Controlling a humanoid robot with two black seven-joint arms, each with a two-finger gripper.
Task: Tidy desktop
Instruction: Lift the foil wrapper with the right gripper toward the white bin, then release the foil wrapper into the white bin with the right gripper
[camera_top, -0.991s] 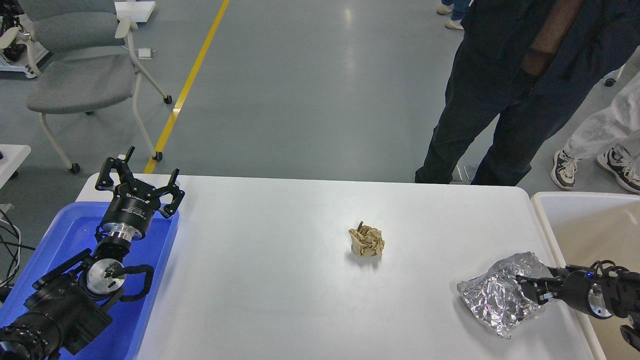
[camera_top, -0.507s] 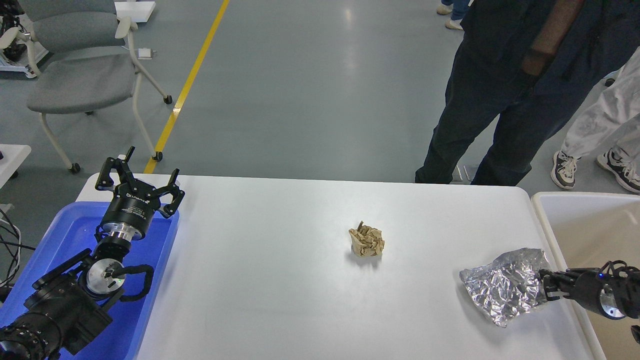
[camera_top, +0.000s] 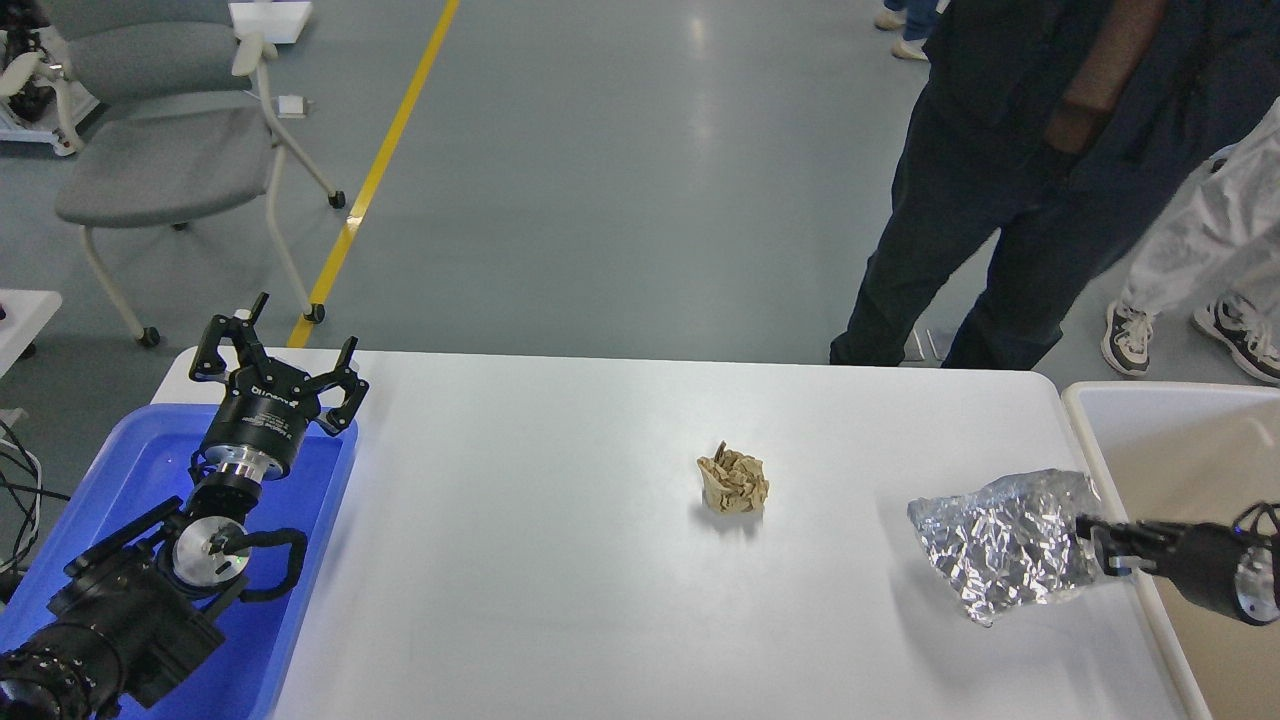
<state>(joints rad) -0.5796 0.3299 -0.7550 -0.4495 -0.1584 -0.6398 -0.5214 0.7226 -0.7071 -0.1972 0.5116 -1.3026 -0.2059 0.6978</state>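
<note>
The white desktop (camera_top: 560, 560) fills the lower half of the head view. A crumpled brown paper ball (camera_top: 733, 481) sits near its middle. A crumpled silver foil sheet (camera_top: 1000, 541) is at the right side, lifted a little above the surface. My right gripper (camera_top: 1092, 547) is shut on the foil's right edge, close to the desktop's right edge. My left gripper (camera_top: 275, 358) is open and empty, pointing up above the far end of the blue plastic tray (camera_top: 300, 600) at the left.
A beige white-rimmed bin (camera_top: 1180, 440) stands just right of the desktop. Two people's legs (camera_top: 960, 250) stand beyond the far right edge. A grey chair (camera_top: 150, 150) is on the floor at the far left, next to a yellow floor line (camera_top: 375, 170).
My right gripper has lifted the foil sheet nearly straight up. The left arm and paper ball have not moved.
</note>
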